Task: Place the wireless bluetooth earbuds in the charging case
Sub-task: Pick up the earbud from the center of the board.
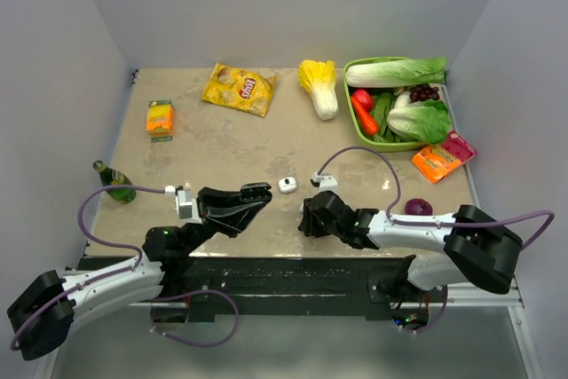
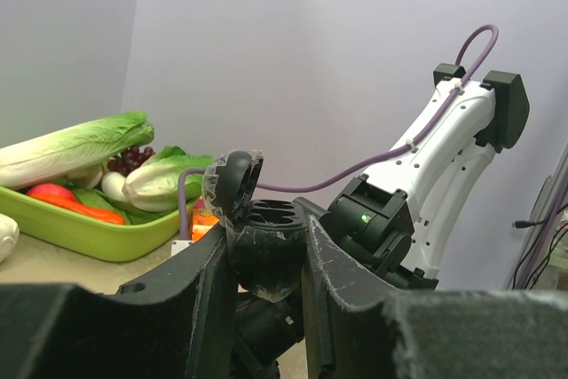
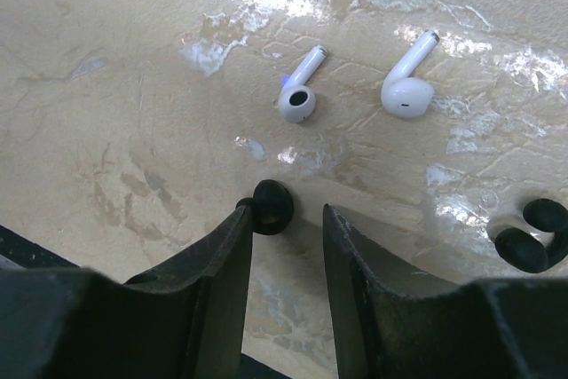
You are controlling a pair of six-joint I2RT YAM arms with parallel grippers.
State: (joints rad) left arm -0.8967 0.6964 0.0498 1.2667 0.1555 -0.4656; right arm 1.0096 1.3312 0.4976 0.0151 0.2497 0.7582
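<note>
In the left wrist view my left gripper is shut on a black charging case, held off the table with its lid flipped open and its two wells showing. From above, that gripper hangs left of a small white case. My right gripper is down at the tabletop with its jaws apart. A black earbud touches the tip of its left finger, with a gap to the right finger. Two white earbuds lie just beyond. Another black earbud lies at the right.
A green basket of vegetables stands at the back right, with a snack pack and a purple onion nearer. A chips bag, a cabbage, an orange box and a green bottle lie around.
</note>
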